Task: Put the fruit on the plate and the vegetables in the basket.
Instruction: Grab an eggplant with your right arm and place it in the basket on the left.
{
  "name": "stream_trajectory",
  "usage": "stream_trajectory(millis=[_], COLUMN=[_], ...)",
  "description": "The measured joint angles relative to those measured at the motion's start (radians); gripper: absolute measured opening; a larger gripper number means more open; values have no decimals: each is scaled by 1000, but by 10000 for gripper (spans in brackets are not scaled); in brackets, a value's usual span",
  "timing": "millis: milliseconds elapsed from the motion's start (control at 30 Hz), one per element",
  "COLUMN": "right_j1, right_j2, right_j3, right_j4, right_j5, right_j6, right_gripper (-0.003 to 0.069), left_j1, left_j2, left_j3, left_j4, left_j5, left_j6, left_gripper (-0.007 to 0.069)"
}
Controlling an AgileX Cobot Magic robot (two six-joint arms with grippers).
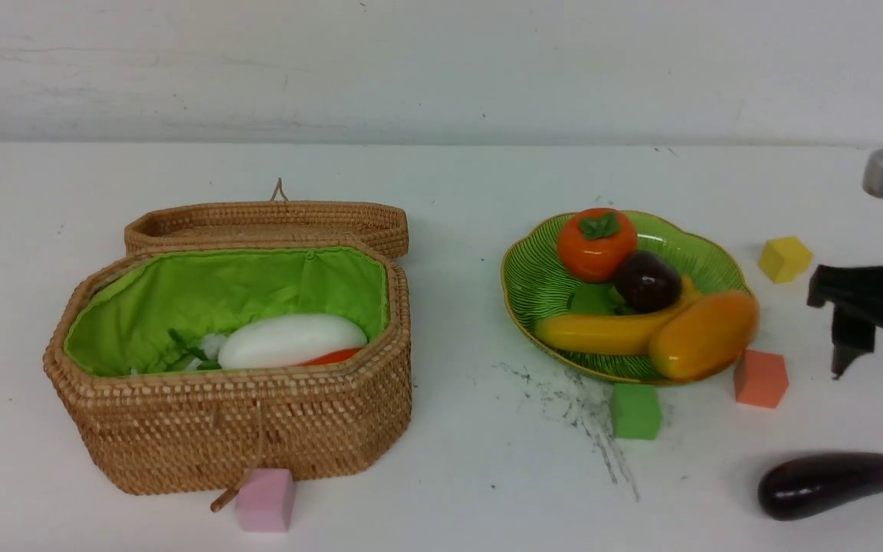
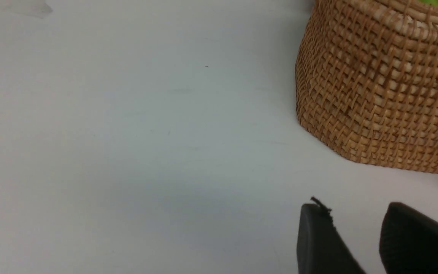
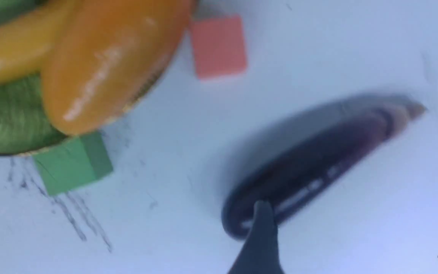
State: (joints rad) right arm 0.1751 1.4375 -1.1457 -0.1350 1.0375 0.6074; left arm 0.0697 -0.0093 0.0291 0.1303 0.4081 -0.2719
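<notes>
eggplant (image 1: 832, 483) on table (image 1: 449, 475), 4 o'clock of plate (image 1: 533, 291). right fingers (image 3: 261, 236) spread above it; left fingers (image 2: 318, 239) slightly apart, nothing between.

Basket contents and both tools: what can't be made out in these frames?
- Carrot: front view, only a red-orange sliver shows, hidden by the radish and the basket wall.
- Eggplant: front view, stem cut off by the frame edge; right wrist view, motion-blurred.
- Right tool: right wrist view, one finger cut off by the edge.
- Left tool: absent from the front view; left wrist view shows only fingertips.
</notes>
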Motion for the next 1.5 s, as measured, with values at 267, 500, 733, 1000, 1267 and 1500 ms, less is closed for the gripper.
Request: stream_trajectory(millis=[267, 500, 733, 1000, 1267, 1500], right_j1=[-43, -108, -119, -119, -119, -119], right_j2=[-68, -68, -27, 166, 258, 207], right_j3=[152, 269, 311, 311, 293, 306], right_j4=[27, 108, 113, 126, 126, 127], right_j5=[-30, -155, -288, -449, -442, -449], right_j6=[260, 463, 564, 621, 556, 258], right_gripper=[591, 591, 591, 591, 517, 403], left_j1=[0, 0, 0, 0, 0, 0], left_j2=[0, 0, 0, 0, 0, 0], left_j3=[0, 0, 0, 0, 0, 0], left_j4=[0, 0, 0, 0, 0, 0], left_j5=[0, 0, 0, 0, 0, 0], left_j6=[0, 0, 0, 0, 0, 0], left_gripper=[238, 238, 238, 238, 239, 239])
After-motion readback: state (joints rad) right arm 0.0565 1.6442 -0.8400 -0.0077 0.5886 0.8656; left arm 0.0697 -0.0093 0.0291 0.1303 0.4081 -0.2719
